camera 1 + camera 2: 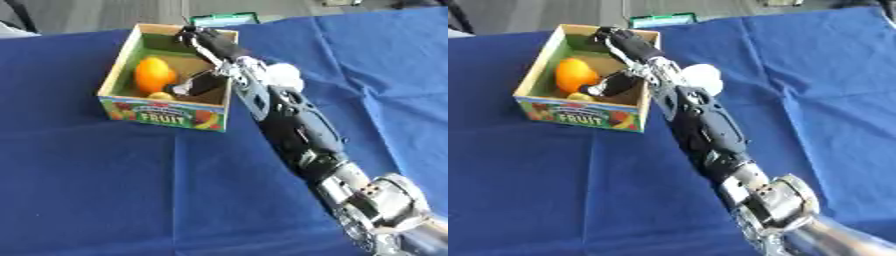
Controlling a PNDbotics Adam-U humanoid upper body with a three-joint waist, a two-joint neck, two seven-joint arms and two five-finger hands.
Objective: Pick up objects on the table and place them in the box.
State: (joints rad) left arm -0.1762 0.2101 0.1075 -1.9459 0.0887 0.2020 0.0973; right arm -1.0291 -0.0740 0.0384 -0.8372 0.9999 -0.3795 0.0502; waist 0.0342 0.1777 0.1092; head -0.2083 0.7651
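The right hand (fingers spread, thumb tip hidden) hangs over the box, above an orange fruit.

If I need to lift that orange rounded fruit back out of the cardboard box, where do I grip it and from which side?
Grip the orange rounded fruit across its wide middle, coming straight down from above: the cardboard box's walls block its sides, and the right hand crowds the right.

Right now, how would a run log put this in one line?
right hand: over box, holding nothing visible | orange fruit: in box | left hand: unseen
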